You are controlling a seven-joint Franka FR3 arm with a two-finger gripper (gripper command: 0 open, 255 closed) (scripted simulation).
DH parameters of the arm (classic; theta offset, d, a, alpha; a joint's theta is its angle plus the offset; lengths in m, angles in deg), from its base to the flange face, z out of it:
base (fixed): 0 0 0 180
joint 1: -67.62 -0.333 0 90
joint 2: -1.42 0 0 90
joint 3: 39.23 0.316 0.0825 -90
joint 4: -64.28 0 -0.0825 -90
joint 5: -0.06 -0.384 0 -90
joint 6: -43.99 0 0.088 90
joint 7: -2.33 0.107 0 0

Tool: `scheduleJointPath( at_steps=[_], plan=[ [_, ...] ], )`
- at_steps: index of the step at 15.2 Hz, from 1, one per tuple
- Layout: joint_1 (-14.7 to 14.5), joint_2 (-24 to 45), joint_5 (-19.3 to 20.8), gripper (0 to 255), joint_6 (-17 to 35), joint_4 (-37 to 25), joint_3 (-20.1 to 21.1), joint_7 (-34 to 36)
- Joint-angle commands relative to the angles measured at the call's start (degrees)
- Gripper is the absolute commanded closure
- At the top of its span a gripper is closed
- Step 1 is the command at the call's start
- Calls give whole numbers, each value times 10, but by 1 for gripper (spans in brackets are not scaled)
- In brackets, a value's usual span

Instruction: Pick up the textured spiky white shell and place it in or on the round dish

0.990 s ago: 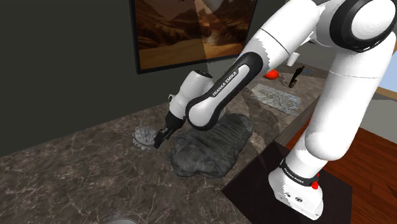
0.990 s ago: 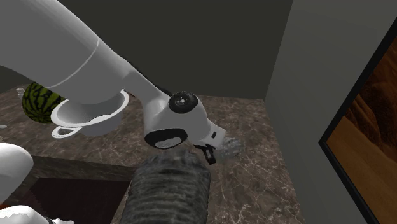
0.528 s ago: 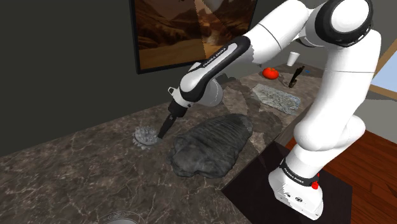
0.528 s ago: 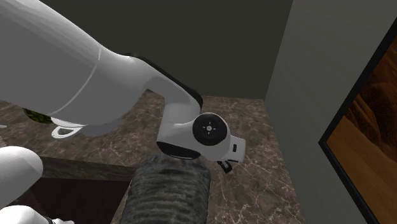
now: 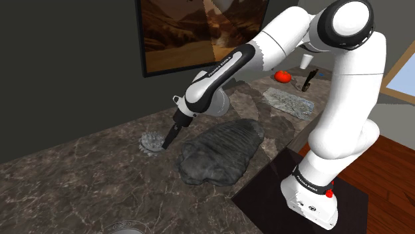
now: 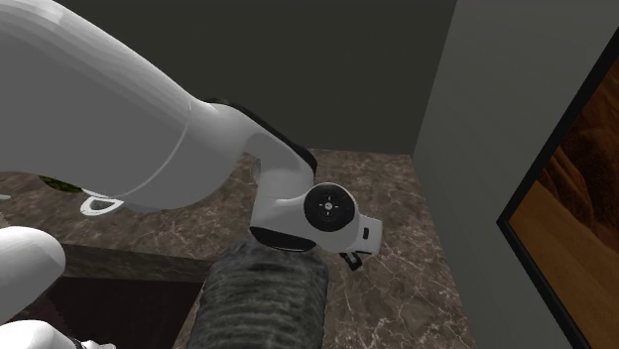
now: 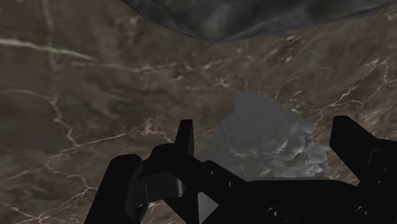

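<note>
The spiky pale grey shell lies on the dark marble counter, near the wall. My black gripper points down at it from the shoulder view's right, tips close to the counter. In the wrist view the shell sits between the fingers of my gripper, which stand apart and do not clasp it. In the second exterior view the white hand covers the shell; a bit of the black gripper shows under it. A round rim, possibly the dish, peeks in at the shoulder view's bottom edge.
A large dark ribbed stone-like lump lies right beside the shell, also in the second exterior view. Farther back stand a grey slab, a red object and a white cup. A framed picture hangs on the wall.
The arm's elbow has risen and the forearm swung up, turning the hand steeper over the shell. In the second exterior view the hand now covers the shell. The shell has not moved.
</note>
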Motion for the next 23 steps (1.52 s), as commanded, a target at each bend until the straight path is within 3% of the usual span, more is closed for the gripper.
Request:
scheduleJointPath(
  at_steps=[1, 4, 5, 12, 14, 23],
  plan=[
    [0, 1, 0, 0, 0, 0, 0, 0],
    [0, 0, 0, 0, 0, 0, 0, 0],
    [0, 0, 0, 255, 0, 0, 0, 0],
    [9, -2, -5, 255, 1, 6, 6, -7],
    [0, 1, 0, 255, 0, 0, 0, 0],
    [41, -78, -30, 255, -71, -4, 40, 10]
  ],
)
